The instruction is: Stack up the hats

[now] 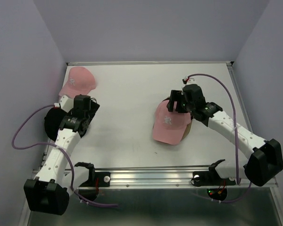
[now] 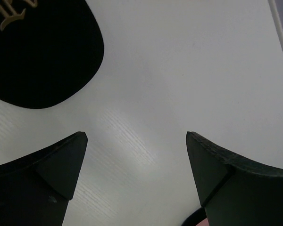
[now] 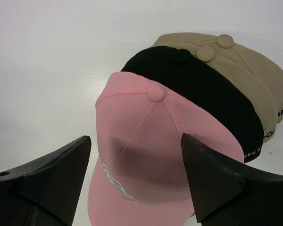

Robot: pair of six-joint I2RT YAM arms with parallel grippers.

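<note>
We see 4 caps already nested in a stack right of centre on the table point(image 1: 127, 89): the top pink cap point(image 3: 151, 136), a black one point(image 3: 203, 89) under it, and 2 tan caps point(image 3: 257, 70) at the bottom, each offset a little so the crown buttons show in a row. 2 hats are left on the left side: a loose pink cap point(image 1: 76, 81) at the far corner and a loose black cap point(image 2: 42, 52) just beside the left arm. We judge the next step is fetching one of these; we would pinch it by the crown or brim edge, lift it level, and seat it squarely over the pink crown so the stack does not lean. The right gripper point(image 3: 136, 137) hovers over the stack, jaws spread wide, holding nothing. The left gripper point(image 2: 136, 136) is likewise released, jaws wide over bare table, the black brim near but apart.
</note>
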